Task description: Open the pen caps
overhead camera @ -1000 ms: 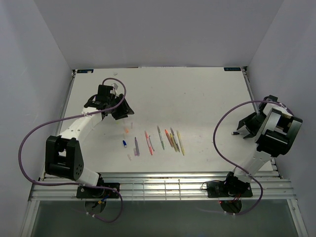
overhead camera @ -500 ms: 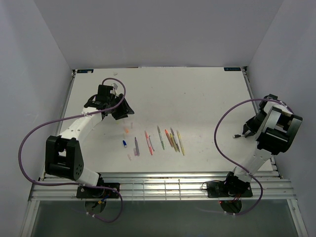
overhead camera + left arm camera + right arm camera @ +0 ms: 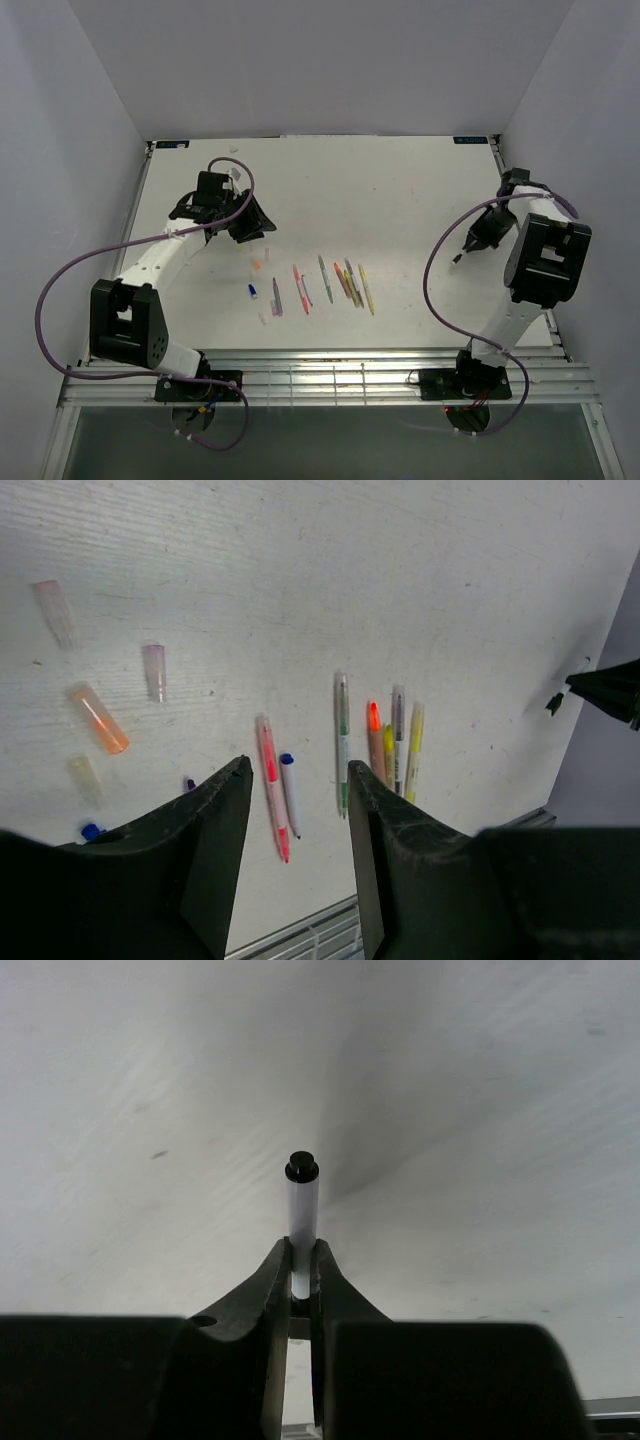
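The right end effector (image 3: 302,1260) is clamped tight on a white pen (image 3: 302,1205) with a black tip, over the right side of the bench (image 3: 400,190). The left end effector (image 3: 297,772) hangs partly spread, gripping nothing, above the loose caps (image 3: 98,718). They lie on the bench just left of the pens (image 3: 342,740).

Top view: bright, even, diffuse light from above; matte white worktop (image 3: 400,200) near overexposed; faint soft shadows beside white robot arms (image 3: 165,255); thin coloured pens (image 3: 322,278) small but distinguishable.
Left wrist view: worktop grain sharp; black left pincer (image 3: 298,775) underexposed, soft-edged near lens.
Right wrist view: broad soft shadow gradient over worktop; white tube with black tip (image 3: 302,1215) crisp; black right pincer (image 3: 302,1250) holding it featureless, dark.
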Tool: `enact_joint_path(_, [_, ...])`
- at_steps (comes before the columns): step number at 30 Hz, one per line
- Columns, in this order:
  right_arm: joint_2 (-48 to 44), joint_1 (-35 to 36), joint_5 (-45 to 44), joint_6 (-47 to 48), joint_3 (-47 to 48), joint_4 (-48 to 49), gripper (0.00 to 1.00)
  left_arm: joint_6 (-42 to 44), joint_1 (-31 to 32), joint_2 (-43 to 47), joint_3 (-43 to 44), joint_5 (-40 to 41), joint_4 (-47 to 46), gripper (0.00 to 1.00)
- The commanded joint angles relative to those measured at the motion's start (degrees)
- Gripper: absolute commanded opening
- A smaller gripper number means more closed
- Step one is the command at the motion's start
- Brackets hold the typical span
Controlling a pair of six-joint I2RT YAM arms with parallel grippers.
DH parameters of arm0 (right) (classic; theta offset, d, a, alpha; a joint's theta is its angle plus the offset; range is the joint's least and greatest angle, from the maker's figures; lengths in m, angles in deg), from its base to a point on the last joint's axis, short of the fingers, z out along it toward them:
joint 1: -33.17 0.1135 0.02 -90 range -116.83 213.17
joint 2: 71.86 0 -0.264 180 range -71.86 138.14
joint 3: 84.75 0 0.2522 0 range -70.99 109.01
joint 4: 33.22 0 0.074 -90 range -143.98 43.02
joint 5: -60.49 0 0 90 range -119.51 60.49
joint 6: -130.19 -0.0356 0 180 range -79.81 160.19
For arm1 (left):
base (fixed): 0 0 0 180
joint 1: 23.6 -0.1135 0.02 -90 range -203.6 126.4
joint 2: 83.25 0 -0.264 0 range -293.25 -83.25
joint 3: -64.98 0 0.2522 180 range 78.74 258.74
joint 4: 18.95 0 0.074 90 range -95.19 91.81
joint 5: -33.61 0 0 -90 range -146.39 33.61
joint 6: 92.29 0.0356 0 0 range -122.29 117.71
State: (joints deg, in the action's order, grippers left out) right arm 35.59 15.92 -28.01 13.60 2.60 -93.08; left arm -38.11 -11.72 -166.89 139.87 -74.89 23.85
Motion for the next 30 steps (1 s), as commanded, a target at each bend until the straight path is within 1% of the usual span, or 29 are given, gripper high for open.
enact_joint_path(1, [-5.24,5.64,10.96,-0.39,8.66,2.78,0.08,-1.88,1.39,2.43,2.59,-5.92,-0.99,0.53])
enact_joint_path(2, [-5.24,7.13,14.2,-0.39,9.99,2.69,0.08,-2.76,2.52,2.25,2.68,-8.72,-1.96,0.52])
enact_joint_path(5, [-4.89,15.81,18.7,-0.57,14.74,1.99,0.08,-5.4,6.3,1.72,3.99,-13.56,-6.79,0.52])
enact_joint_path(8, [-5.07,21.55,21.35,-1.09,17.29,1.46,0.08,-4.88,11.49,-0.38,7.42,-15.15,-7.24,0.52])
enact_joint_path(9, [-5.42,24.96,21.7,-1.44,17.3,1.81,0.08,-4.79,12.72,-0.82,9.26,-15.25,-7.15,0.53])
enact_joint_path(10, [-6.38,26.64,22.23,-1.97,17.12,1.98,0.08,-4.79,14.91,-1.61,9.89,-15.34,-7.24,0.54])
enact_joint_path(11, [-6.91,29.62,22.58,-2.32,16.51,2.07,0.08,-5.23,15.8,-1.79,10.24,-15.16,-7.33,0.54])
enact_joint_path(14, [-10.33,33.15,23.9,-5.04,13.53,4.96,0.08,-6.02,18.26,-1.88,10.33,-14.28,-8.03,0.56])
enact_joint_path(15, [-11.3,35.17,24.25,-5.83,11.0,6.02,0.08,-6.46,18.62,-1.79,10.25,-14.11,-8.21,0.57])
enact_joint_path(18, [-13.68,37.98,25.66,-7.95,7.73,8.84,0.08,-7.69,20.2,-2.23,10.25,-14.11,-8.73,0.59])
enact_joint_path(21, [-14.38,40.1,25.22,-7.6,7.63,8.93,0.08,-9.09,22.3,-3.2,9.37,-13.41,-8.73,0.63])
enact_joint_path(25, [-15.52,40.81,26.54,-8.57,5.79,10.07,0.08,-9.54,25.64,-4.6,8.93,-11.47,-8.91,0.66])
enact_joint_path(30, [-16.32,41.07,27.24,-8.92,4.91,10.51,0.08,-9.98,27.32,-5.57,9.28,-9.54,-8.47,0.67])
